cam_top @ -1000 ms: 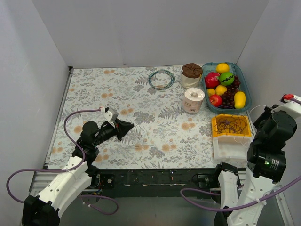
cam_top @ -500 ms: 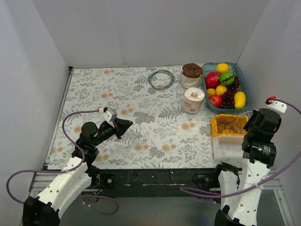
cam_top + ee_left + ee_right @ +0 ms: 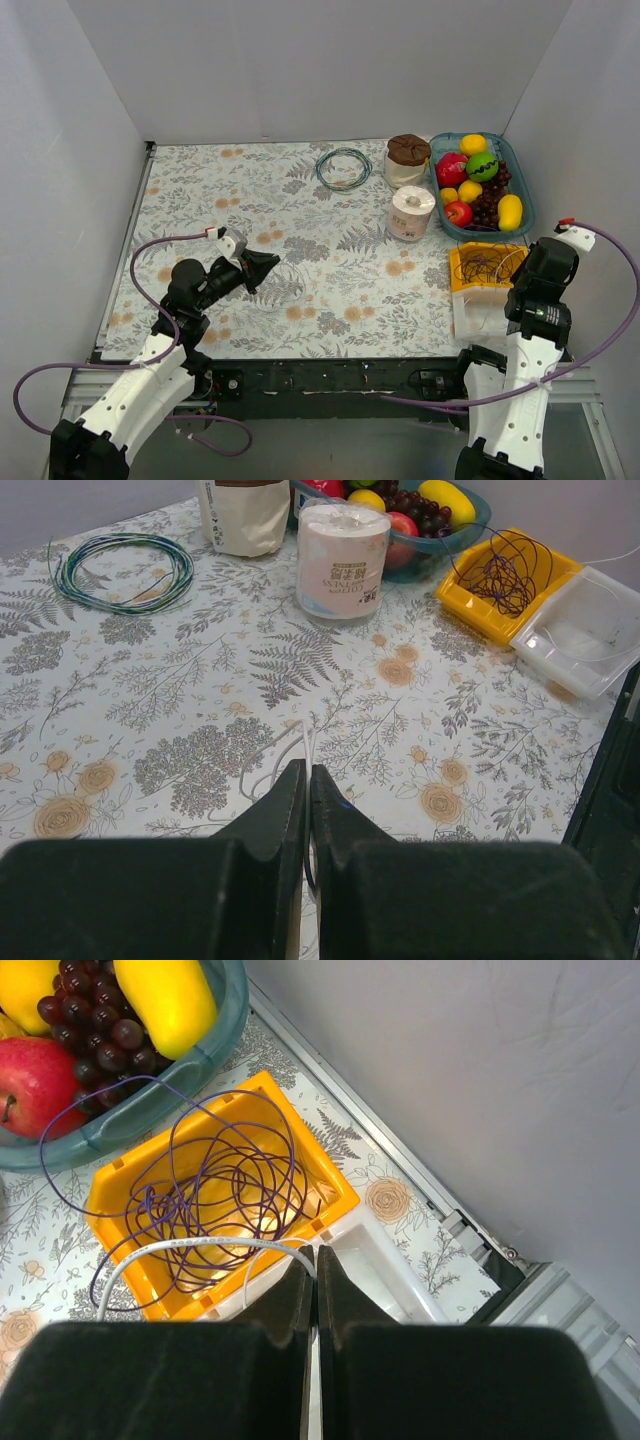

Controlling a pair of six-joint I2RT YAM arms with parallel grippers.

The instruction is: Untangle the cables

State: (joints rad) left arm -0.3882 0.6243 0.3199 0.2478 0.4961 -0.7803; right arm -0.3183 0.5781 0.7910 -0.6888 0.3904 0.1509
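Pinching white strands at opposite sides of the table

Grips, with the left gripper (image 3: 305, 772) clenched, what looks like the white cable (image 3: 303, 738) hanging above the floral tablecloth (image 3: 150, 710) straight ahead of the tips, looped away toward the toilet-paper roll (image 3: 343, 560). Grips, with the right gripper (image 3: 311, 1258) likewise pinched shut, a thin white wire (image 3: 190, 1246) arching leftward from the tips over the near edge of the yellow bin (image 3: 325, 1172), just beside the purple cable tangle (image 3: 225, 1185) heaped inside, with the clear bin (image 3: 385, 1270) directly under the jaws. Puts the right arm nearer the tangle, the left well apart across the table. Calls, probably, for drawing the wire toward the clear bin, away from the purple loops. Leaves the green cable coil (image 3: 319, 170) far from both.
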